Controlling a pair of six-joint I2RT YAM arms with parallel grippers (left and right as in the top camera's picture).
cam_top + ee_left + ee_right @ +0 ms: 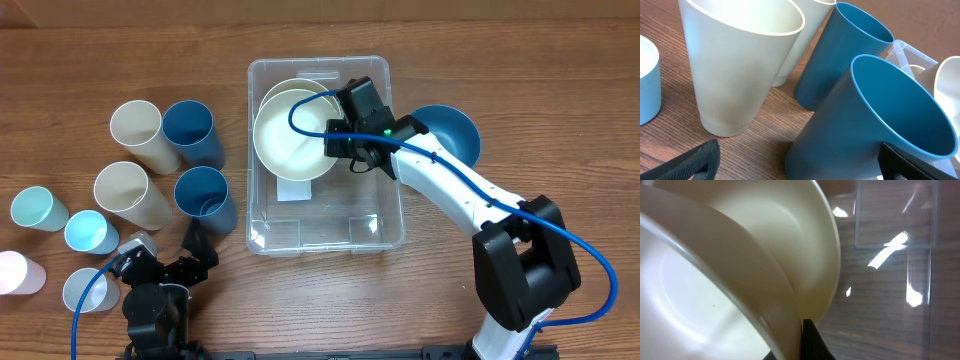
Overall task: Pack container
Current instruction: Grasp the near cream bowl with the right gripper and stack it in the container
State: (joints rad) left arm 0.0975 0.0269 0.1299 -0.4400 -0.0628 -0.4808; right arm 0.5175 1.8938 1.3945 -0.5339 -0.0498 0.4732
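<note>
Right gripper point(338, 142) clamps cream bowl point(290, 135) rim inside container point(385, 225); left gripper point(165, 248) spread wide, blue cup point(865, 125) ahead. Container looks light, stiff, slick: grip rim.

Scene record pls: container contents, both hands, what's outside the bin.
container: clear bin, table centre, no lid on
inside: two cream bowls at the far end, one in the other
right hand: at the top cream bowl right rim, appears shut on it
left hand: open, holding nothing, beside the cups
outside, right: blue bowl
outside, left: two cream cups, two dark blue cups, two light blue cups, white cup, pink cup
</note>
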